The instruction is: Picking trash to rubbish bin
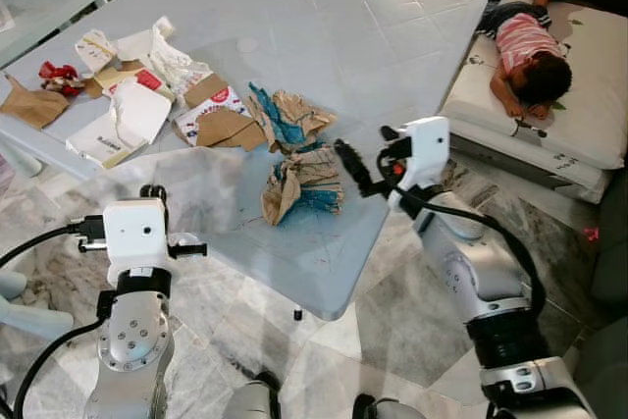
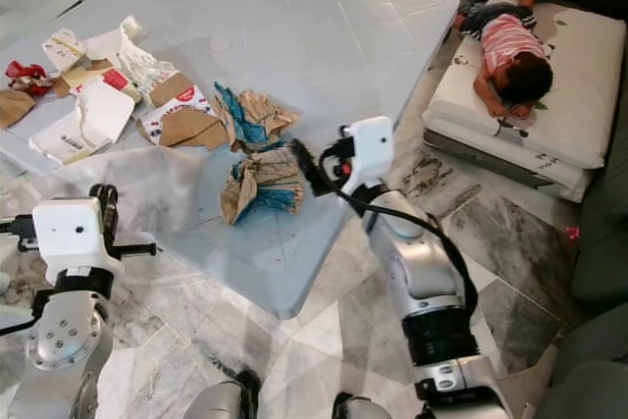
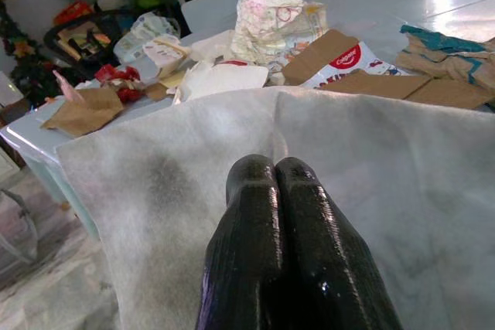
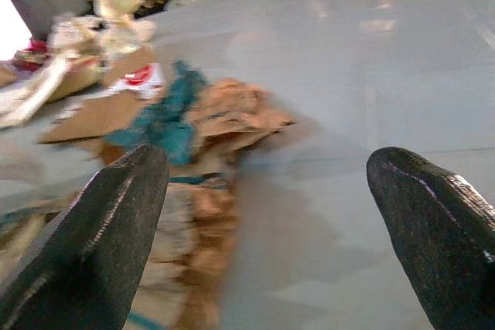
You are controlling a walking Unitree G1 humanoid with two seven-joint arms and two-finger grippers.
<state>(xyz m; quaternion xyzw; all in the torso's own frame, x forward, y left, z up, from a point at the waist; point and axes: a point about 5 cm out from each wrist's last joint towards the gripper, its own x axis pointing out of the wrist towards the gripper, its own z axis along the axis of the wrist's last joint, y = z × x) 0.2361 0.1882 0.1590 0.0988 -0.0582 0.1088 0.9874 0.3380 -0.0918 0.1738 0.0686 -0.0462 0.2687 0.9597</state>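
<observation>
trash (image 1: pixel 147 95) is spread over the desk's (image 1: pixel 324 36) left part, with two paper wads (image 1: pixel 294 159) nearer its front edge. a person (image 1: pixel 525 51) is laid on a mattress (image 1: pixel 589 95) right of the desk.

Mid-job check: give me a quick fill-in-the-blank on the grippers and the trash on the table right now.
1. The right gripper has its fingers ____ beside the crumpled brown and blue paper.
2. The left gripper has its fingers ____ over a translucent white sheet.
3. All the trash lies on a pale ____.
4. A person lies on a white ____ off to the robot's right.

Missing words: open; shut; table; mattress
</observation>
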